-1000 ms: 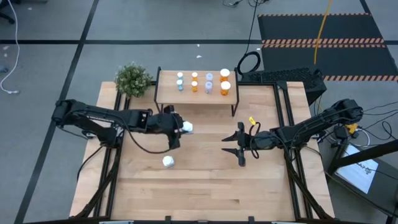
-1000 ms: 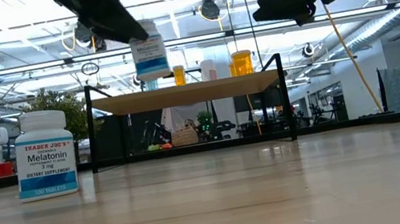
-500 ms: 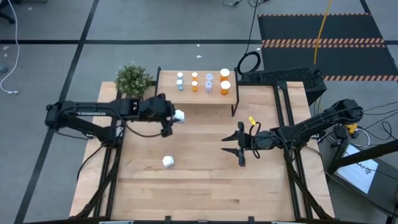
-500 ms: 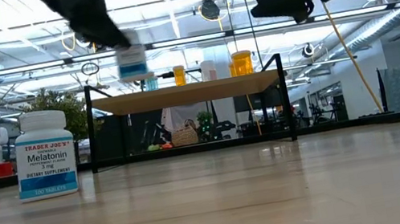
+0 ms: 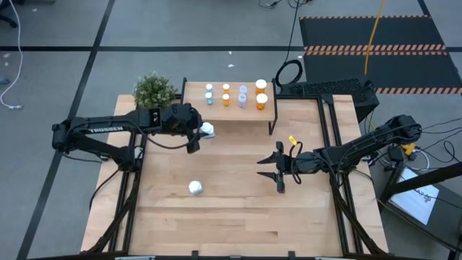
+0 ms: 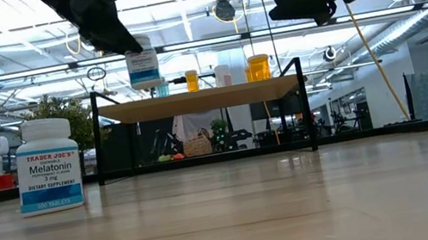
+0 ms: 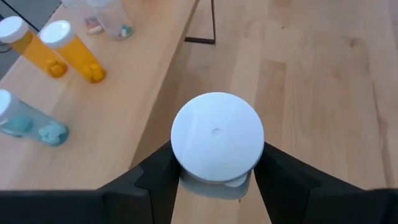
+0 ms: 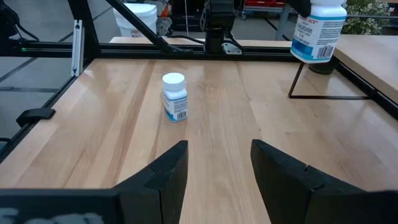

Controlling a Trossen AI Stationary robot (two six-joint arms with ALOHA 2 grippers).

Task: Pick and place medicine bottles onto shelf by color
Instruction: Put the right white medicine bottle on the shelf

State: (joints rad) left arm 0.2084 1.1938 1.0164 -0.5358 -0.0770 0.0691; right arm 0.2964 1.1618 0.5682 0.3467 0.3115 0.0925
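White bottle (image 5: 207, 130) clamped in our left gripper (image 7: 217, 180), held in the air just off the shelf (image 5: 193, 108) front edge. We're mid-carry. Next: lift over an open spot, set down. Right gripper (image 5: 280, 174), fingers apart and empty, waits in front of the shelf's right end.

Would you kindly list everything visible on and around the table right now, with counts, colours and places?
Shelf: one, light wood on black legs, far edge of the table.
Bottles on shelf: eight, white caps; orange, pale blue and clear bodies, in two rows.
Held bottle: one, white, in the air by the shelf's left end.
Melatonin bottle: one, white, upright on the table.
Plant: one, green, left of the shelf.
Table: one, light wood.
Left tool: shut on the held bottle.
Right tool: open, empty, over the table's right half.
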